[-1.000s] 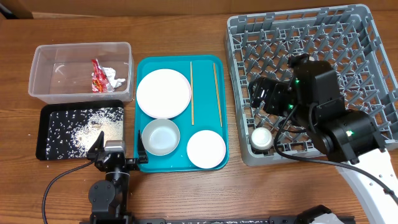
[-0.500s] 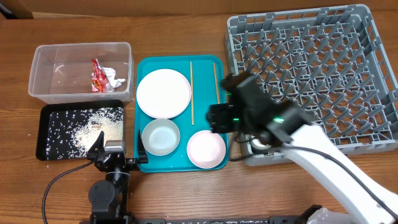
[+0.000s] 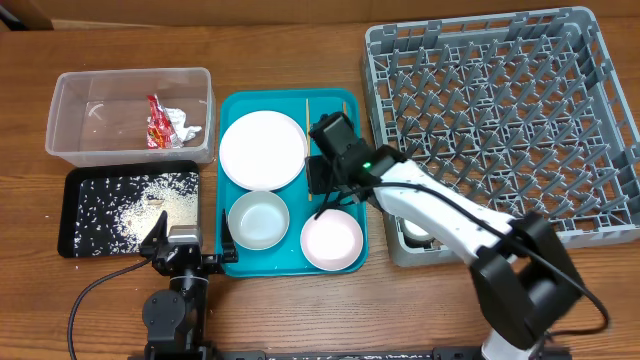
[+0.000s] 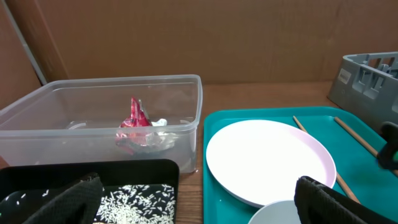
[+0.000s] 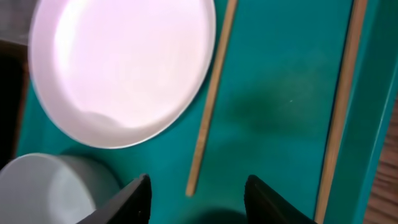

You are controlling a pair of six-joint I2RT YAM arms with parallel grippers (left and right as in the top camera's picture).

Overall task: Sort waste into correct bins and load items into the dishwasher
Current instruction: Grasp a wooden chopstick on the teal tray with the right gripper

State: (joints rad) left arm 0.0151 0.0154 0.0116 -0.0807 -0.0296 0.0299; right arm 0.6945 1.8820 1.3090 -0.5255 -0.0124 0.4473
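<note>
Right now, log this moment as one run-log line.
right gripper: jaws open over end of chopstick nearest plate, not gripping | left gripper: open, by black tray | wrapper, tissue: in clear tub

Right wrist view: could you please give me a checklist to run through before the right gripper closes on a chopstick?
1. Jaws of the right gripper stand apart: ok.
2. Lower end of the chopstick beside the plate lies between the fingers: ok.
3. The other chopstick lies outside the fingers: ok.
4. The plate is clear of the fingers: ok.
5. Fingers low enough to catch the thin stick: cannot tell.
6. The dish rack has free pegs: ok.
</note>
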